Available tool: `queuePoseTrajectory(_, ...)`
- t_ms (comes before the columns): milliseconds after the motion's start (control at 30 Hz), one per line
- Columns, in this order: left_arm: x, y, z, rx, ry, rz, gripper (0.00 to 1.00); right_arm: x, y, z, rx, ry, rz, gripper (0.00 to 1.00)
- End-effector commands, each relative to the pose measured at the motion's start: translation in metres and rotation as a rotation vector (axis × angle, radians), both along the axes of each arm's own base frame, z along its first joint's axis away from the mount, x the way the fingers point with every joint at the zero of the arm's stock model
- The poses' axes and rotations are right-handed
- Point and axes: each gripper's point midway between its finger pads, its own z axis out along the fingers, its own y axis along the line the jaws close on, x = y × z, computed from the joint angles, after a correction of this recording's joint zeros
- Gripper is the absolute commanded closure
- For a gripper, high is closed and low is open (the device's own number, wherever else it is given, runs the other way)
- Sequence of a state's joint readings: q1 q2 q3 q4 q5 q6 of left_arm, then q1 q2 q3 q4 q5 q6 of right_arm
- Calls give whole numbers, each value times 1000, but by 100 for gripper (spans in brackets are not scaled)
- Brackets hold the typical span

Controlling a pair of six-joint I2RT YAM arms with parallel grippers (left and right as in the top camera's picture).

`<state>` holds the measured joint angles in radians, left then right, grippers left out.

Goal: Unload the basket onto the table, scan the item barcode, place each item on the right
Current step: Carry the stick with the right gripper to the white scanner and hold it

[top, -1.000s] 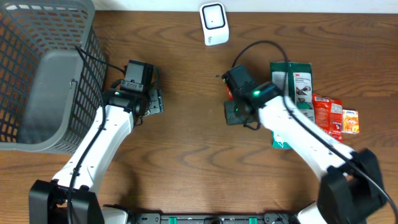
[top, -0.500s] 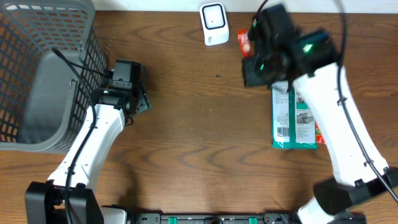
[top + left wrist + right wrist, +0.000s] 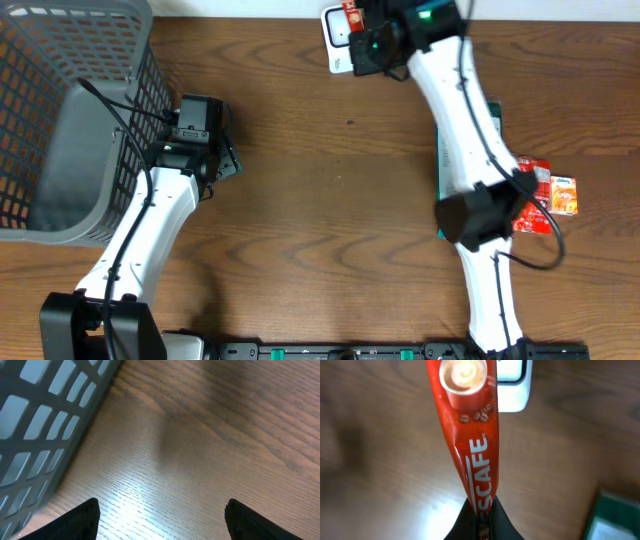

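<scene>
Presenting item: red coffee sachet, pinched at its lower end by the right pincer, whose jaws are pressed together on it. It is held face-on to the wrist camera, its far end reaching over the scanner.
Scanner: small white unit on the bench. The sachet is lifted close in front of it, judged so that a printed face can meet the reading window.
Barcode: not visible in any view, so which face carries it cannot be told.
Left pincer: spread wide with nothing between the fingers, low over bare wood well to the left of the scanner. Judged parked clear of the scan.
Basket: grey mesh, further left of the scanner than the left pincer and just beside it. Probably the place for scanned goods.
Waiting stock: green packet and small red and orange packets, lying flat to the right of the scanner and nearer the robot, apart from it. Judged a queue.
</scene>
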<state>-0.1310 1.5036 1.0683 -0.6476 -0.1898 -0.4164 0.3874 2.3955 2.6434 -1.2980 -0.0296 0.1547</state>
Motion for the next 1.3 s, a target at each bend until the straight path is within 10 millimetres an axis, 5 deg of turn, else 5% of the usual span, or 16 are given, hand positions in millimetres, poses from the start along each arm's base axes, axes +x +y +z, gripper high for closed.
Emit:
queuePoseTrajectory(0,-2,3,0,6,0,14,19,24,7,-30,-29,-28,9,99)
queuePoseTrajectory(367,-2,3,0,5,0,14,19,77,11,-129,-84,-67,-34,99)
queuePoseTrajectory(800,-2,3,0,6,0,14,19,87,4,-135,-80,-87,-57,99)
queuePoseTrajectory(1000,-2,3,0,5,0,14,18,71,8,-101,36,-38,-4,99)
queuePoseTrajectory(1267,-2,3,0,6,0,14,18,19,-14,9,35,-50,-9,99)
